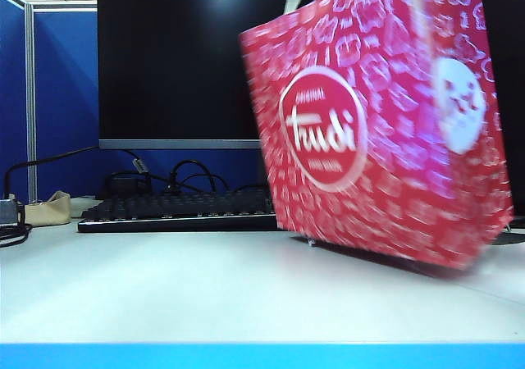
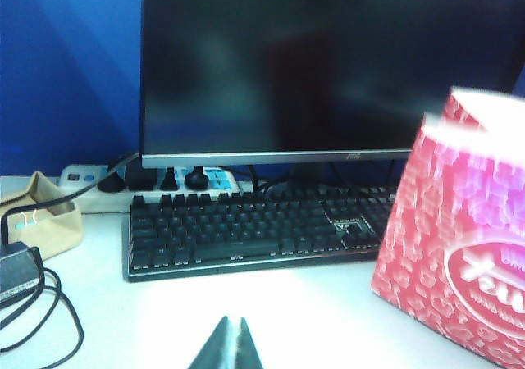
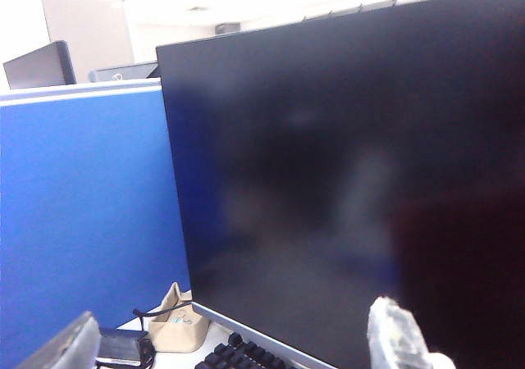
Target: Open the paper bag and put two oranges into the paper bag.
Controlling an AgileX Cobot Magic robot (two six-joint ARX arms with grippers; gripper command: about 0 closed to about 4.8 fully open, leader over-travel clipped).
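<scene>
Nearest, the left pincer [image 2: 228,346] is seen low over the white desk [image 1: 205,287], its tips pressed together on nothing, apparently parked clear of the work. The right pincer [image 3: 238,348] is spread wide with the paper bag's handle hooked on it, raised facing the monitor [image 3: 344,180]. Further back, the paper bag [image 1: 377,123] is tilted on the desk's right side, blurred, beside the keyboard [image 2: 246,234]. No oranges are visible; probably inside or out of frame.

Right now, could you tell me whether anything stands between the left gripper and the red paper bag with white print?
Nothing visible does: only bare white table lies between the shut left gripper and the red paper bag.
</scene>
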